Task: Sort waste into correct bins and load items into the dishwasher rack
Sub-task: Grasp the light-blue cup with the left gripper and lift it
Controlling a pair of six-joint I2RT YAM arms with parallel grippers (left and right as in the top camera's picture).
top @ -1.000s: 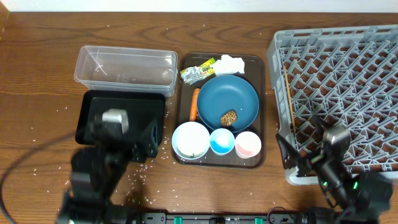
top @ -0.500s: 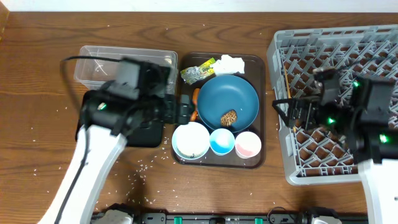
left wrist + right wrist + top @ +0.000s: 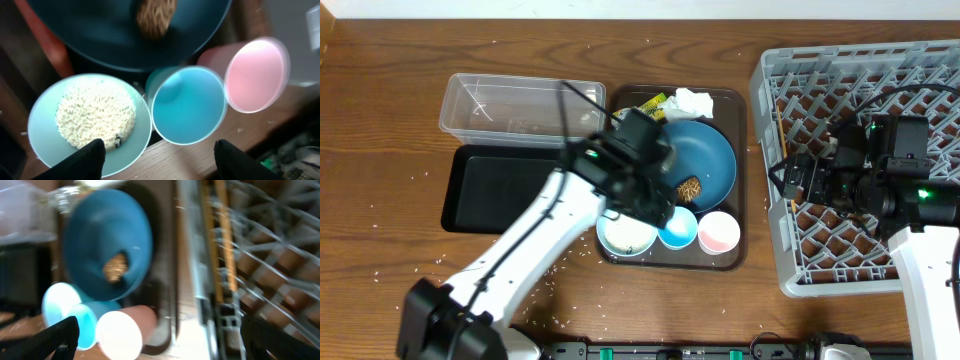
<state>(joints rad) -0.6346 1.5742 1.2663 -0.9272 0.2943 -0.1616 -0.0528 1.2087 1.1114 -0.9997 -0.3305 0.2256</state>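
My left gripper [image 3: 655,198] [image 3: 165,161] is open and empty, hovering above the white bowl [image 3: 90,120] of rice and the light blue cup [image 3: 187,105]. The pink cup [image 3: 257,75] is to their right. The dark blue plate [image 3: 705,155] holds a brown food lump [image 3: 687,188]. The orange stick [image 3: 37,37] lies left of the plate. Tissue [image 3: 692,101] and the wrapper [image 3: 650,106] lie behind the plate. My right gripper [image 3: 790,180] [image 3: 167,345] is open and empty over the grey rack's [image 3: 860,120] left wall.
The dishes sit on a dark brown serving tray [image 3: 742,150]. The clear tub [image 3: 510,105] and the black tray [image 3: 495,190] stand to its left. Rice grains [image 3: 550,270] are scattered on the wooden table. A wooden stick [image 3: 222,230] lies inside the rack's left edge.
My left arm has swung right, from over the black tray to over the bowl and cups. My right arm has shifted a little over the rack's left side.
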